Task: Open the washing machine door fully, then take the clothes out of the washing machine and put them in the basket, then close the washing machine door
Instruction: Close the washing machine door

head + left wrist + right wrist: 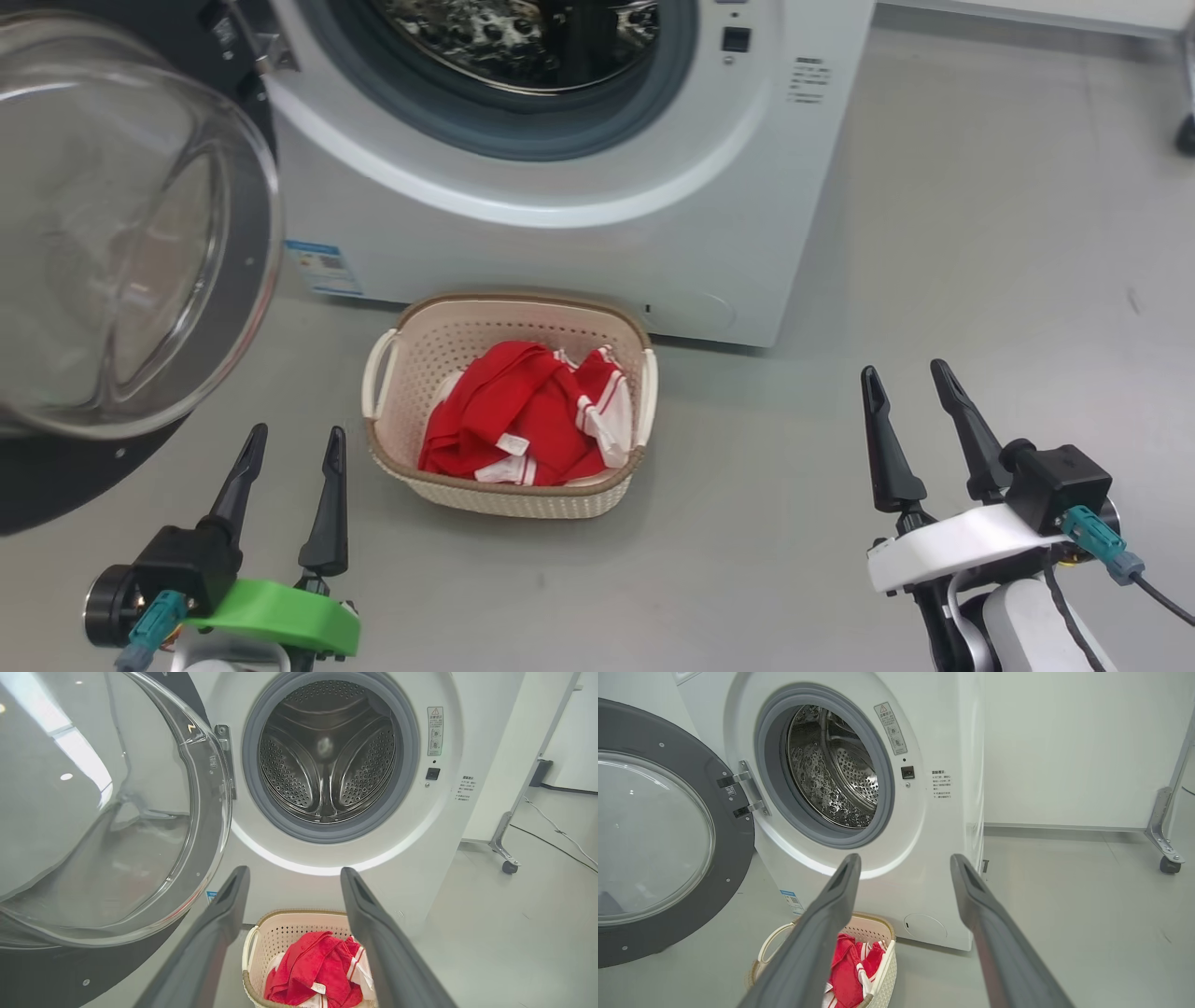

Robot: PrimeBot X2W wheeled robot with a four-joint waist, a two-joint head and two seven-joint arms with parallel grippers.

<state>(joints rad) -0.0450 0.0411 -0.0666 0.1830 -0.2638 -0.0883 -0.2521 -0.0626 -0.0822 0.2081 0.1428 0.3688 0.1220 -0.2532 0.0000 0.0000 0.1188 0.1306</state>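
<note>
The washer (653, 243) is white and stands on the grey floor (934, 233). Its door (121, 233) is swung wide open to the left, held by a hinge on the left side of the round hole. The door has a black rim and a big clear glass bowl that bulges toward the robot. A grey ring (485, 126) goes around the hole, and inside it is the drum (327, 756), showing shiny steel walls with lots of little holes. A small blue label (322, 268) sits low on the washer's front, near the door. The basket (523, 301) stands upright on the floor just in front of the washer, under the hole. It is cream with a brown rim and a handle on each side. The clothes (523, 420) are in the basket, a bright red heap with white stripes and small white tags, piled up near the rim. A bit of white shows under the red at the left; it may be more cloth, but that is hard to tell. The left gripper (297, 431) is near the basket's left side, below the door, with its two fingers apart and nothing between them. The right gripper (904, 369) is well apart from the basket on the right, its fingers spread too and holding nothing.
</note>
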